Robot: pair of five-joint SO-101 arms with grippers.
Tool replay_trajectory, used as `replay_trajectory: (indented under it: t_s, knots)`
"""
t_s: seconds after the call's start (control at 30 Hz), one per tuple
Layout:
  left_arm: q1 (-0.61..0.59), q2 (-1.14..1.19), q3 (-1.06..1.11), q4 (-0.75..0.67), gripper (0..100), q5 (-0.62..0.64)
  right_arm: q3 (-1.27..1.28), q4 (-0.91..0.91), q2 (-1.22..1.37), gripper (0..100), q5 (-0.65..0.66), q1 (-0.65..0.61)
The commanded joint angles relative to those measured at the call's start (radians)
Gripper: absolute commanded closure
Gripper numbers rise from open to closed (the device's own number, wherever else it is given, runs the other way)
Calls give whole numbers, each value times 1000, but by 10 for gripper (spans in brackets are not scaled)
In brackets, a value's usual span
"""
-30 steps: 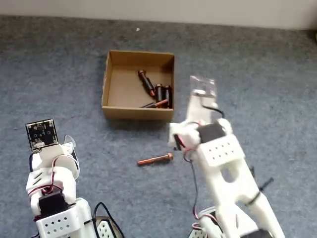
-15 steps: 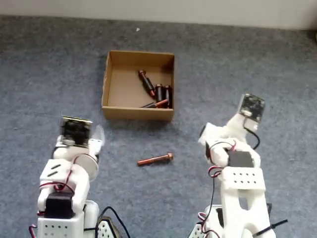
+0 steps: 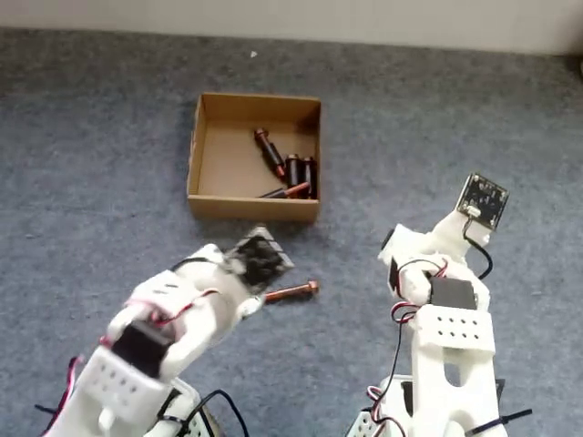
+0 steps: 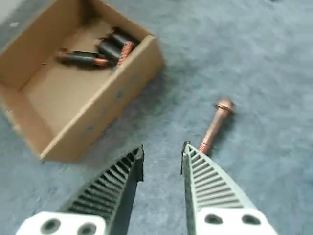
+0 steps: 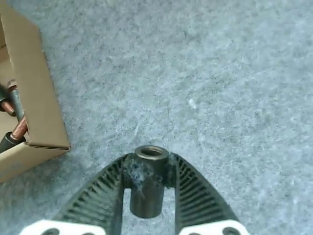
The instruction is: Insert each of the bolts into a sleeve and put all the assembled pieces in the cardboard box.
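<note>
A copper bolt [image 3: 291, 291] lies on the grey carpet in front of the cardboard box [image 3: 208, 150]. In the left wrist view my left gripper [image 4: 162, 151] is open well above the carpet, with the bolt [image 4: 215, 125] slightly beyond one fingertip and the box [image 4: 105, 105] close by. My right gripper [image 5: 149, 160] is shut on a dark sleeve [image 5: 145, 196], held upright with its open end showing. It hangs over bare carpet to the right of the box [image 5: 34, 107]. Several assembled pieces [image 3: 287, 171] lie in the box's right half.
The left arm [image 3: 173, 314] leans forward over the carpet toward the bolt. The right arm [image 3: 437, 291] stands drawn back at the right side. Grey carpet stretches all round the box, with a pale wall edge at the far back.
The right arm drew back from beside the box to the right, still holding the sleeve. The left arm swung forward and rightward from the left side, ending over the bolt.
</note>
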Motion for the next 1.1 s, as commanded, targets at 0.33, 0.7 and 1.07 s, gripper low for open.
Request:
replay_trajectory:
  t_s: [0.33, 0.7, 1.07]
  knots:
    - [94, 811, -387, -114, 776, -51, -10, -25, -30, 993, 12, 70]
    - [124, 1247, -616, -127, 779, -68, -10, -25, -33, 993, 12, 93]
    - [139, 1297, -673, -123, 995, -68, -10, -25, -35, 993, 12, 91]
